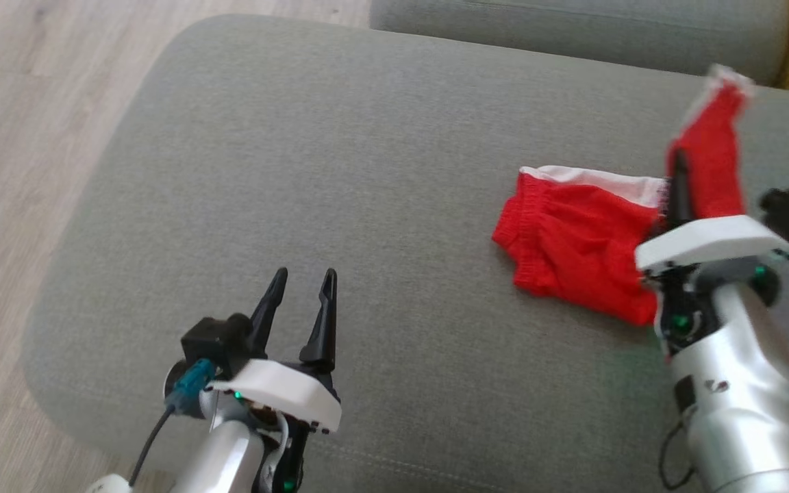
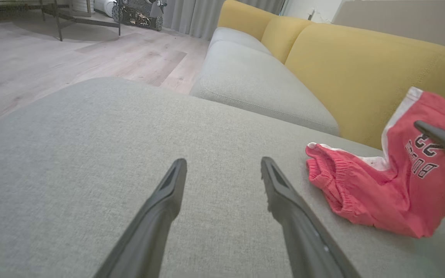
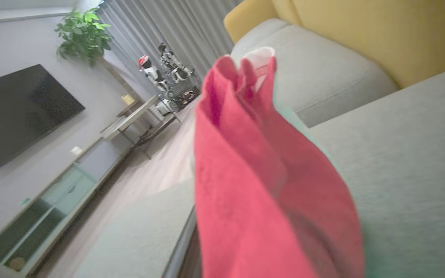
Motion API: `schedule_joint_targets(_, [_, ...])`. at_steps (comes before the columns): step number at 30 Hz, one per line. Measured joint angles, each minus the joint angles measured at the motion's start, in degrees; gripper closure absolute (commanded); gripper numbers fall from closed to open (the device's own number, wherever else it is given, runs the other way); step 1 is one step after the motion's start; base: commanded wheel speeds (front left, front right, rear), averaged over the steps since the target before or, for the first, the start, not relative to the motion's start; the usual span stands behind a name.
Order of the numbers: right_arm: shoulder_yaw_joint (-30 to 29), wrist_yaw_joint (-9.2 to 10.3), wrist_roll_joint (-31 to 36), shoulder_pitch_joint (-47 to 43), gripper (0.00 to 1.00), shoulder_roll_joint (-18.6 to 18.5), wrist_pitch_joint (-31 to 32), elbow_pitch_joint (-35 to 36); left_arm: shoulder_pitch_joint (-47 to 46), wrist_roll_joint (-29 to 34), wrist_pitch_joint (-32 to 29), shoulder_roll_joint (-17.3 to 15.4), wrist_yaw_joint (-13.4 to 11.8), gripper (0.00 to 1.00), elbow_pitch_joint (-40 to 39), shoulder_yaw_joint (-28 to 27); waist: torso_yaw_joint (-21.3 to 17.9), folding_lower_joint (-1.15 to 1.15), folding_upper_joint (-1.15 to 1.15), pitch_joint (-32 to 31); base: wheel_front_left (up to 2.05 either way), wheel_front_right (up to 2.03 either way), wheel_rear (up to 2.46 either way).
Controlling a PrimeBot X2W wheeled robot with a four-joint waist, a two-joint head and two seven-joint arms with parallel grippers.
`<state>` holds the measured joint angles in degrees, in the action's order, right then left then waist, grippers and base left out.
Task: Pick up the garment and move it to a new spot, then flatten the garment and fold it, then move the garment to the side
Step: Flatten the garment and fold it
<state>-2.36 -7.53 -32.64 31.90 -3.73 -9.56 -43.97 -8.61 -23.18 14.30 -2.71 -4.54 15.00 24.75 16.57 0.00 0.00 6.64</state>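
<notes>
The garment [image 1: 572, 239] is a pair of red shorts with white trim and dark lettering, on the right part of the grey sofa cushion [image 1: 340, 178]. One leg [image 1: 713, 150] is lifted upright, pinched by my right gripper [image 1: 679, 179], which is shut on it. The waistband end [image 2: 334, 173] still lies crumpled on the cushion. In the right wrist view the red cloth [image 3: 261, 185] drapes over and hides the fingers. My left gripper [image 1: 302, 287] hovers open over the cushion's front left, well left of the garment, with nothing between its fingers [image 2: 168, 200].
A yellow backrest [image 2: 361, 65] rises behind the cushion, and a second grey seat cushion [image 2: 253, 81] lies beyond it. Wooden floor [image 1: 18, 123] drops off past the cushion's left edge. A TV [image 3: 17, 112], low cabinet and plant stand across the room.
</notes>
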Motion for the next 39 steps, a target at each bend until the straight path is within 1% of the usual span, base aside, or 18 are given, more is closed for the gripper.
schedule_joint_targets(2, [3.91, 0.00, -4.03, -0.99, 1.00, 0.04, 0.13, 1.62, 0.40, 0.00, 0.00, -0.01, 0.00, 0.00, 0.19, 0.05, 0.77, 0.00, 0.00, -0.13, 0.00, 0.00, 0.00])
schedule_joint_targets(6, [8.17, 0.00, -6.42, -3.60, 1.00, 0.12, 0.16, 1.79, 0.43, -0.01, 0.00, -0.01, -0.01, 0.00, 0.20, 0.11, 2.18, 0.00, 0.00, -0.08, 0.00, 0.00, 0.00])
schedule_joint_targets(9, [10.62, 0.00, -6.69, -3.97, 1.00, 0.11, 0.00, 0.79, 0.43, -0.02, 0.00, -0.01, -0.19, 0.00, 0.19, 0.15, 3.09, 0.00, 0.00, 0.17, 0.00, 0.00, 0.00])
schedule_joint_targets(10, [11.58, 0.00, -6.69, -3.96, 0.74, 0.10, 0.00, 0.43, 0.43, -0.02, 0.00, -0.01, -0.42, 0.00, 0.19, 0.18, 3.35, 0.00, 0.00, 0.27, 0.00, 0.00, 0.00])
schedule_joint_targets(11, [12.66, 0.00, -6.86, -3.96, 0.08, 0.09, 0.00, 0.27, 0.43, -0.03, 0.00, -0.01, -0.49, 0.00, 0.19, 0.20, 3.61, 0.00, 0.00, 0.37, 0.00, 0.00, 0.00])
schedule_joint_targets(12, [13.69, 0.00, -7.67, -3.95, 0.00, 0.08, 0.00, 0.33, 0.43, -0.10, 0.00, -0.01, -0.51, 0.00, 0.19, 0.20, 3.83, 0.00, 0.00, 0.46, 0.00, 0.00, 0.00])
schedule_joint_targets(16, [18.29, 0.00, -10.62, -3.91, 0.00, 0.07, 0.07, 0.43, 0.43, -0.10, 0.00, -0.01, -0.53, 0.00, 0.19, 0.21, 4.37, 0.00, 0.00, 0.77, 0.00, 0.00, 0.00])
schedule_joint_targets(20, [22.12, 0.00, -10.62, -3.77, 0.00, 0.08, 0.23, -0.48, 0.43, -0.12, 0.00, -0.01, -0.58, 0.00, 0.16, 0.30, 4.56, 0.00, 0.00, 1.15, 0.00, 0.00, 0.00])
schedule_joint_targets(26, [26.41, 0.00, -11.37, -3.09, 0.00, 0.08, 3.33, -4.15, 0.42, -0.38, 0.00, -0.01, -0.99, 0.00, 0.14, 0.38, 4.31, 0.00, 0.00, 1.59, 0.00, 0.00, 0.00])
schedule_joint_targets(29, [29.61, 0.00, -13.10, -2.93, 0.00, 0.02, 6.28, -5.04, 0.42, -0.38, 0.00, -0.01, -1.00, 0.00, 0.16, 0.41, 3.78, 0.00, 0.00, 1.64, 0.00, 0.00, 0.00])
schedule_joint_targets(31, [31.50, 0.00, -14.88, -2.94, 0.00, 0.02, 7.09, -4.21, 0.38, -0.49, 0.00, -0.01, -1.01, 0.00, 0.16, 0.48, 3.33, 0.00, 0.00, 1.67, 0.00, 0.00, 0.00])
schedule_joint_targets(34, [35.73, 0.00, -19.68, -3.17, 0.00, -0.13, 9.69, -0.24, 0.37, -0.75, 0.00, -0.01, -1.09, 0.00, 0.18, 0.43, 2.46, 0.00, 0.00, 1.55, 0.00, 0.00, 0.00])
schedule_joint_targets(36, [38.24, 0.00, -21.03, -3.19, 0.00, -0.12, 10.73, 1.97, 0.37, -0.75, 0.00, -0.01, -1.09, 0.00, 0.19, 0.35, 1.70, 0.00, 0.00, 1.41, 0.00, 0.00, 0.00])
schedule_joint_targets(39, [39.92, 0.00, -23.38, -3.25, 0.00, -0.11, 11.16, 4.98, 0.37, -0.66, 0.00, -0.01, -1.08, 0.00, 0.29, 0.23, 0.43, 0.00, 0.00, 1.04, 0.00, 0.00, 0.00])
